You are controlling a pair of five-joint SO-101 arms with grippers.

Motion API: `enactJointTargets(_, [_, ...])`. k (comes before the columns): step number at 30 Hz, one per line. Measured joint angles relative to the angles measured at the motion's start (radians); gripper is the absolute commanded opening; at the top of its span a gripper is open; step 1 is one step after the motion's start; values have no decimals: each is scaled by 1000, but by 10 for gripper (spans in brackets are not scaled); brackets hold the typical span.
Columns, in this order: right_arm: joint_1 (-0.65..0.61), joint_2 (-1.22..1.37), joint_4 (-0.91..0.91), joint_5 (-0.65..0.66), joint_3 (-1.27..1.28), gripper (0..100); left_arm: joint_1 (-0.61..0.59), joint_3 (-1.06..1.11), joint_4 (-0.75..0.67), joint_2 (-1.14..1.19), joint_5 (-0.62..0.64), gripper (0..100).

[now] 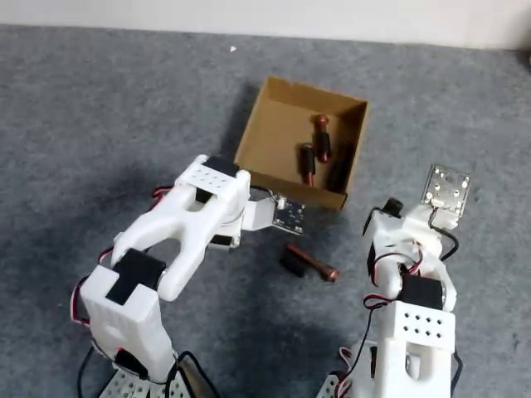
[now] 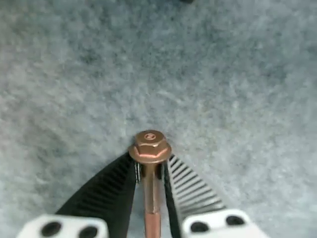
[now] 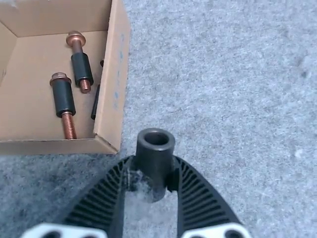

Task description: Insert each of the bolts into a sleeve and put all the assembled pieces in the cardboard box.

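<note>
My left gripper (image 2: 150, 161) is shut on a copper bolt (image 2: 150, 171), whose hex head sticks out past the fingertips above the grey carpet. In the high view another bolt (image 1: 315, 264) lies level just in front of the cardboard box (image 1: 270, 116). My right gripper (image 3: 152, 166) is shut on a dark sleeve (image 3: 155, 148) with its open bore facing up, close to the box's corner (image 3: 111, 99). Two bolts in sleeves (image 3: 79, 59) (image 3: 63, 101) lie inside the box, and a third dark piece (image 3: 95, 101) shows partly behind its wall.
The right arm (image 1: 411, 249) stands to the right of the box, the left arm (image 1: 191, 224) to its front left. Grey carpet covers the table all around. A pale wall edge runs along the far side.
</note>
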Motion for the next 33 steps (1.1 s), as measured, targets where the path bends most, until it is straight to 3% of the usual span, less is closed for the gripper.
enactJointTargets(7, [0, 0, 0, 0, 0, 6, -14, 18, 57, -219, 181, 5])
enactJointTargets(14, [0, 0, 0, 0, 0, 6, -23, 124, 58, -428, 236, 5])
enactJointTargets(19, [-51, 0, 0, 0, 3, 6, -23, 183, 58, -583, 364, 5])
enactJointTargets(27, [-176, 0, 8, 0, 9, 6, -23, 273, 58, -847, 677, 5])
enactJointTargets(33, [-230, -124, 72, 0, 29, 6, -23, 276, 58, -1002, 1003, 5])
